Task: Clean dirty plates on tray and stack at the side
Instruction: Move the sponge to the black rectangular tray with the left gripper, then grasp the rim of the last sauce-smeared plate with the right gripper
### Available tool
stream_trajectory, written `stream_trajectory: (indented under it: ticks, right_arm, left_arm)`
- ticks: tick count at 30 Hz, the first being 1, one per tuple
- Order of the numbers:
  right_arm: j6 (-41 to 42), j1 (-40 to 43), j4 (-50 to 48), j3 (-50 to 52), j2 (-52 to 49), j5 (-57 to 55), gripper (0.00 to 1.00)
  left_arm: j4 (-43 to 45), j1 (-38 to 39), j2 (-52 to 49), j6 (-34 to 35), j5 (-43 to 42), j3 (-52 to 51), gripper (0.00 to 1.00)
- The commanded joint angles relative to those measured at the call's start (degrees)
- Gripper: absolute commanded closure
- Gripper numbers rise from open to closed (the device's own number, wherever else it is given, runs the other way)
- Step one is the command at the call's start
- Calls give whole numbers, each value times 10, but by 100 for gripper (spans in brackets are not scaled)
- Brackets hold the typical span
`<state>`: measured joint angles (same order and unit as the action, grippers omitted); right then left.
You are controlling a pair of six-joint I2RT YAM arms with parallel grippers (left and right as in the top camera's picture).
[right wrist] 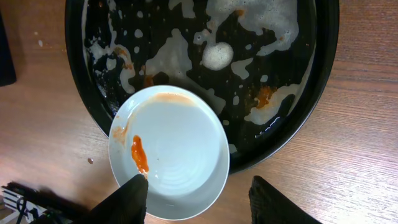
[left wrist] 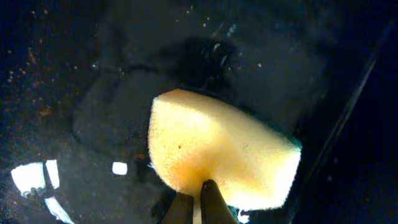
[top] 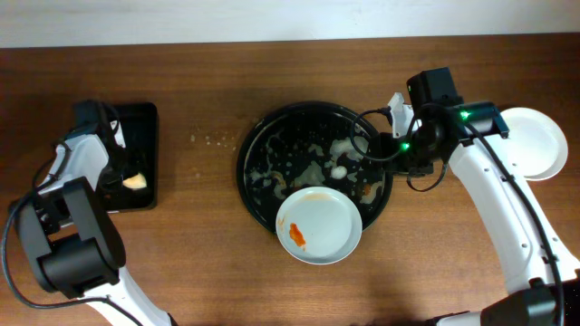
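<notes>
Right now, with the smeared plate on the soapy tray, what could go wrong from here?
1. The smeared plate overhangs the tray rim; a nudge from the open right gripper might tip it onto the table.
2. Foam on the tray may let the plate slide when scrubbed.
3. The left gripper pinches only the sponge edge, so it might slip free.

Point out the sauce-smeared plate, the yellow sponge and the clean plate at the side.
sauce-smeared plate (top: 319,226), overhead view, on its bare centre.
yellow sponge (left wrist: 224,152), left wrist view, on its broad top face.
clean plate (top: 536,143), overhead view, on its centre.
</notes>
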<state>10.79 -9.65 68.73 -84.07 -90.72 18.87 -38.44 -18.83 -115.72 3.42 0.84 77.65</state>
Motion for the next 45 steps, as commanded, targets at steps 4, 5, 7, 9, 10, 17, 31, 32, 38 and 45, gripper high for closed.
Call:
stream_trajectory:
  ticks: [4,5,7,9,10,17,31,32,38,45]
  right_arm:
    - [3,-5,2,4,2,-5,46]
    - [3,-5,3,4,2,-5,46]
    - [3,-5,10,4,2,-5,46]
    - [3,-5,17,4,2,-9,46]
    - [4,-5,24,4,2,-14,46]
    - [58,-9,33,95,2,-11,44]
    - [202,-95,-148,343,2,31,61]
    - [202,-94,-153,345,2,30,66]
    - [195,-94,-161,337,3,27,80]
    - [182,-94,-199,283,3,-65,88]
  left_arm:
    - [-52,-1,88,0,-35,40,100]
    - [-52,-1,111,0,-35,42,100]
    - [-56,-1,159,0,-35,42,100]
    - [-64,-1,182,0,-35,42,100]
    - [-68,-1,188,0,-35,42,100]
    - [-76,-1,192,0,-56,42,100]
    - [-75,-1,192,0,-56,42,100]
    - [-75,-1,192,0,-56,42,100]
    - [-75,-1,192,0,-56,42,100]
    - [-75,-1,192,0,-56,42,100]
